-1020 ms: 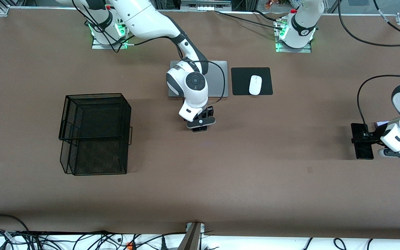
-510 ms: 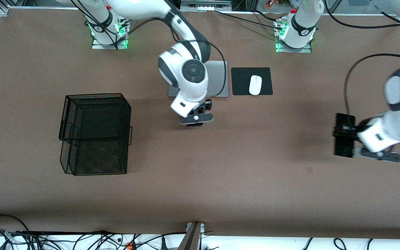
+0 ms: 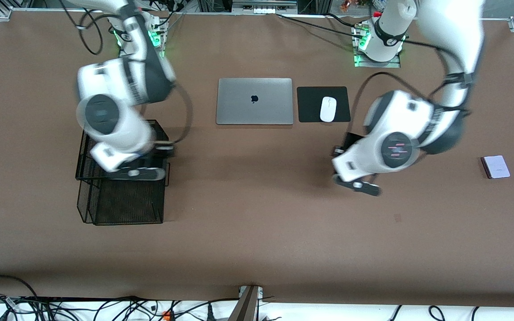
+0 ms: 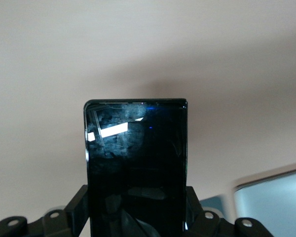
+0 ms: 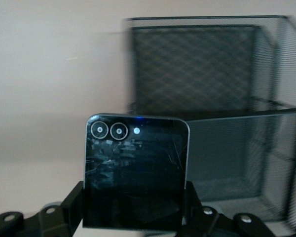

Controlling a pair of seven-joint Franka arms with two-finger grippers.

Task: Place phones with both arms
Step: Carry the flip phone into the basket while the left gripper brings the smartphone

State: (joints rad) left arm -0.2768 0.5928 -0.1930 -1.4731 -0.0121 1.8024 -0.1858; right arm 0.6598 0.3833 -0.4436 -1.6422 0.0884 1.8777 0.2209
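Note:
My right gripper (image 3: pixel 162 150) hangs over the black mesh basket (image 3: pixel 123 205), at its edge toward the table's middle. It is shut on the small squarish black phone (image 5: pixel 136 170), gripped at both sides; the right wrist view shows this gripper (image 5: pixel 135 210) facing the basket (image 5: pixel 212 98). My left gripper (image 3: pixel 344 147) is over bare table near the mouse pad, shut on the long slim black phone (image 3: pixel 351 139), which also shows in the left wrist view (image 4: pixel 136 168) between the gripper's (image 4: pixel 137 210) jaws. The small lavender-white phone (image 3: pixel 496 166) lies on the table at the left arm's end.
A closed silver laptop (image 3: pixel 254 100) and a white mouse (image 3: pixel 328 109) on a black pad (image 3: pixel 310 104) lie between the arm bases. A pale silver corner, likely the laptop (image 4: pixel 274 197), shows in the left wrist view. Cables run along the table's front edge.
The right arm swung from the table's middle to over the basket, holding the squarish black phone. The left arm carried the long black phone toward the middle, uncovering the lavender-white phone.

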